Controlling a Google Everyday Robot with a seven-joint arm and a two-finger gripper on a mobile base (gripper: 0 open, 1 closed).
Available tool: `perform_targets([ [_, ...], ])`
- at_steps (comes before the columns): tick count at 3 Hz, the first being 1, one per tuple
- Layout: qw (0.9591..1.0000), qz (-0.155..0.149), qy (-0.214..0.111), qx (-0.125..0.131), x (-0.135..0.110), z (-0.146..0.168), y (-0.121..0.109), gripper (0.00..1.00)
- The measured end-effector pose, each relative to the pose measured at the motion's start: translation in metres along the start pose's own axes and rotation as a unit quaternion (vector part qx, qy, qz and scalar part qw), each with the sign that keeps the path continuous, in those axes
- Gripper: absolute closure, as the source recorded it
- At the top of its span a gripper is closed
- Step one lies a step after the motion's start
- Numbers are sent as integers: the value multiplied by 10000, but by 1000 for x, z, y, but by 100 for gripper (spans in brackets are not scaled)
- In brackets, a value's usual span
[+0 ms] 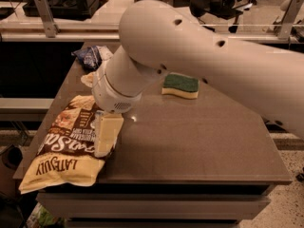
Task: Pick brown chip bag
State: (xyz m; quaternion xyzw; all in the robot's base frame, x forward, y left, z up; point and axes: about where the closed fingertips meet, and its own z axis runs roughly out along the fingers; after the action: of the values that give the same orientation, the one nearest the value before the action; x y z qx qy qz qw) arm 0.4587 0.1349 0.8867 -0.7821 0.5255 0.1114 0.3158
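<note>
The brown chip bag point(61, 158) lies flat at the front left of the table, its cream-yellow end with "LATE JULY" lettering toward the front edge. My gripper point(95, 120) is open and hangs low over the bag's right half. One cream finger point(107, 134) lies over the bag's right edge, and the other point(87, 79) shows just past the bag's far end. The wrist hides the bag's far right corner. The gripper holds nothing.
A small dark blue and white snack bag point(90, 56) lies at the table's back left. A green and yellow sponge point(180, 85) sits mid-back. The brown table point(199, 146) ends close to the bag's left and front sides. My arm spans the upper right.
</note>
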Motion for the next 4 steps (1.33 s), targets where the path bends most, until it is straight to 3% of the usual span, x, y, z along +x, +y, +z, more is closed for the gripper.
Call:
perform_targets([
  [1, 9994, -81, 105, -319, -5, 34, 2, 0],
  [2, 9975, -403, 204, -548, -26, 60, -2, 0],
  [3, 9935, -860, 180, -722, -60, 81, -6, 18],
  [4, 9932, -894, 175, -729, -63, 82, -5, 41],
])
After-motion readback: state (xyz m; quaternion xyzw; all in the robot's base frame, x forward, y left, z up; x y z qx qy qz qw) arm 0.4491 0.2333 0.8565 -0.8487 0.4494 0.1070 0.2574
